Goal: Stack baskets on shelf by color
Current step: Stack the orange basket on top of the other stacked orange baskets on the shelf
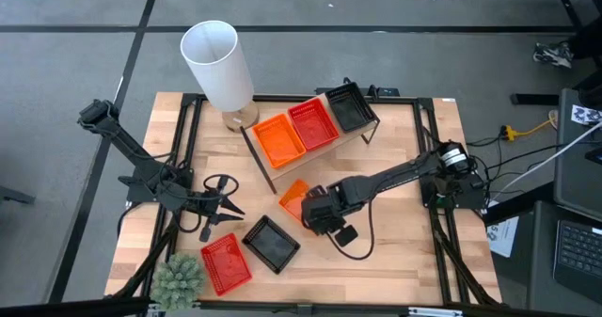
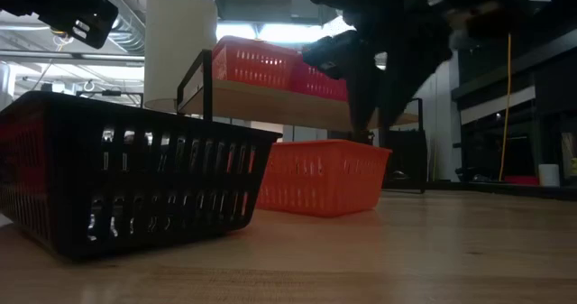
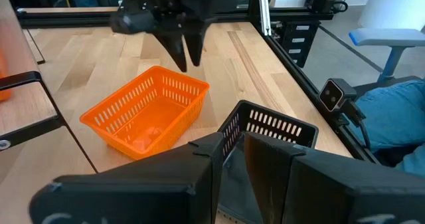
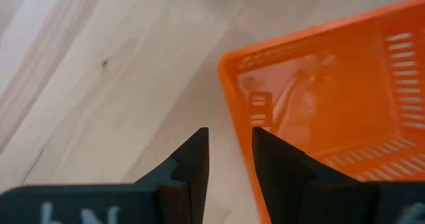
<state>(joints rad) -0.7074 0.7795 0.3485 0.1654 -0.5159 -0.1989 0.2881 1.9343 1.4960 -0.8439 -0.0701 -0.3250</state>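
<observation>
We found a loose orange basket (image 1: 293, 198) lying on the surface (image 1: 404, 251), directly under the right tool (image 1: 307, 207) and just in front of the shelf (image 1: 266, 171). The right tool hung over that basket's rim, its fingers (image 4: 192, 159) nearly together with only a narrow gap and nothing between them; whether they touched the rim we could not tell. On the shelf beyond the right tool sat an orange basket (image 1: 277, 138), a red basket (image 1: 311, 124) and a black basket (image 1: 346, 105) side by side. The left tool (image 1: 229, 200) waited to the side of the loose orange basket, fingers nearly closed and empty. Near it lay a black basket (image 1: 271, 243) and a red basket (image 1: 226, 262).
</observation>
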